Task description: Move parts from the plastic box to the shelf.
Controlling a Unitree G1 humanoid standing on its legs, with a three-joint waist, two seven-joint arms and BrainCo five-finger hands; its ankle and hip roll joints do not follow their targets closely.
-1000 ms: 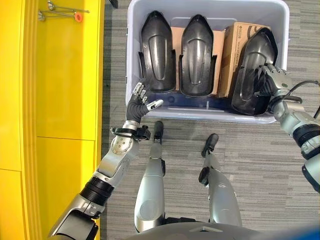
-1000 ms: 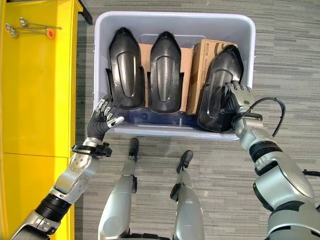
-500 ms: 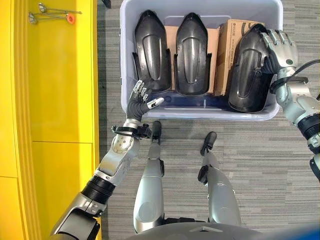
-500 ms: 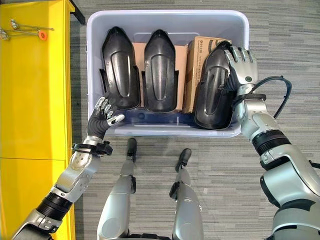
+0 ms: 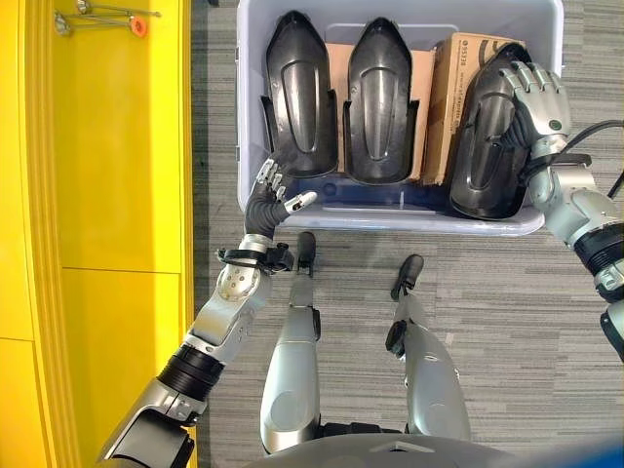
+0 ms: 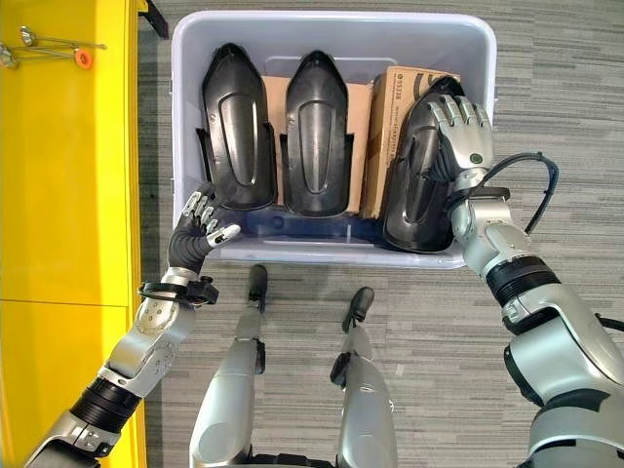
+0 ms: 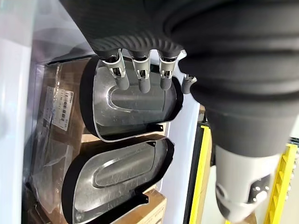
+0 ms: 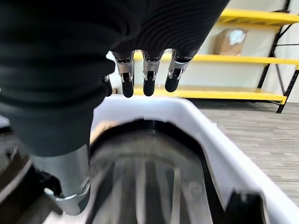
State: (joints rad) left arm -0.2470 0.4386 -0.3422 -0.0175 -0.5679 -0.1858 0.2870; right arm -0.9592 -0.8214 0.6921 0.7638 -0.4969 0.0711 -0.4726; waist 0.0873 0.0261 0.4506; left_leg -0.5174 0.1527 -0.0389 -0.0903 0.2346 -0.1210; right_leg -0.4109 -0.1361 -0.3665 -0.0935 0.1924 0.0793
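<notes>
From the head, I am seeing my right hand (image 6: 466, 136) lying with relaxed fingers over the black part (image 6: 421, 175) standing in the box (image 6: 336, 39). My left hand (image 5: 270, 195), fingers spread wide, is hovering at the box's near corner. The left wrist camera is showing two more parts (image 7: 126, 135) just past its fingers.

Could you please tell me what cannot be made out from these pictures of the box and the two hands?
- Whether the right hand actually grips the right black part: in the eye views the hand covers the contact, and its thumb is hidden.
- The bottom of the plastic box: the black parts and cardboard boxes cover it.
- The small metal items on the yellow shelf: too small.
</notes>
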